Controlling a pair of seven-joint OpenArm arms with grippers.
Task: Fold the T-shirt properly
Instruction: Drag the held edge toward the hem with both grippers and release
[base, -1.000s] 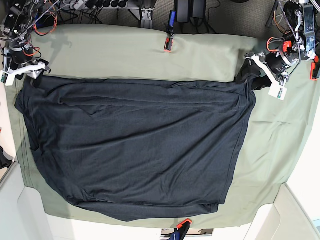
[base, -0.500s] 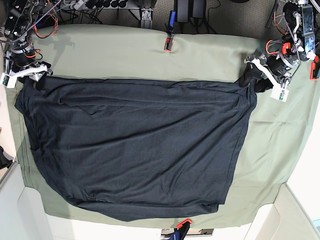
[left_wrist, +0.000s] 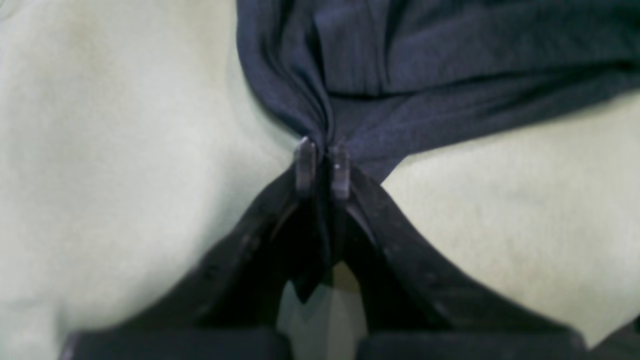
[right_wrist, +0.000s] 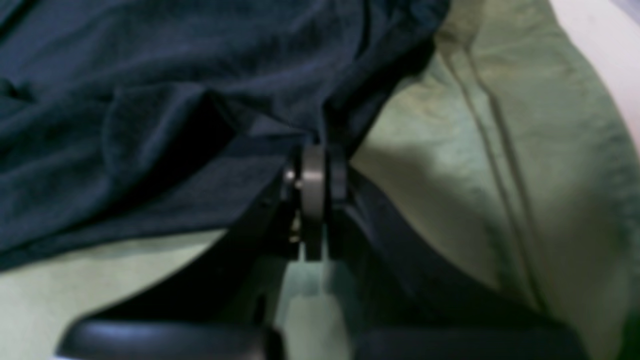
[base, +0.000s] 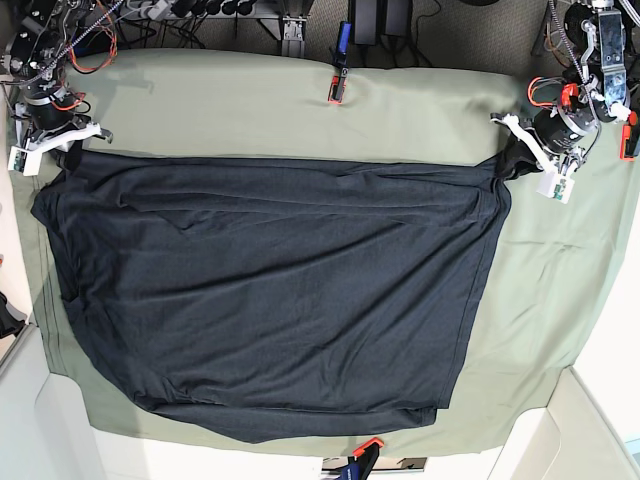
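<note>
The dark navy T-shirt (base: 270, 290) lies spread flat over the olive-green table cloth (base: 260, 105), filling most of the base view. My left gripper (left_wrist: 322, 152) is shut on a bunched corner of the T-shirt (left_wrist: 400, 65); in the base view that gripper (base: 515, 152) sits at the shirt's far right corner. My right gripper (right_wrist: 315, 160) is shut on the fabric of the T-shirt (right_wrist: 165, 105), pinching a fold at its far left corner, where the gripper (base: 62, 148) shows in the base view.
Orange-and-blue clamps pin the cloth at the far edge (base: 336, 82) and the near edge (base: 362, 455). Cables and arm bases crowd the back corners. Bare green cloth runs along the far side and the right side (base: 545, 290).
Both grippers have closed on the shirt's far corners. Each has sunk a little while closing.
</note>
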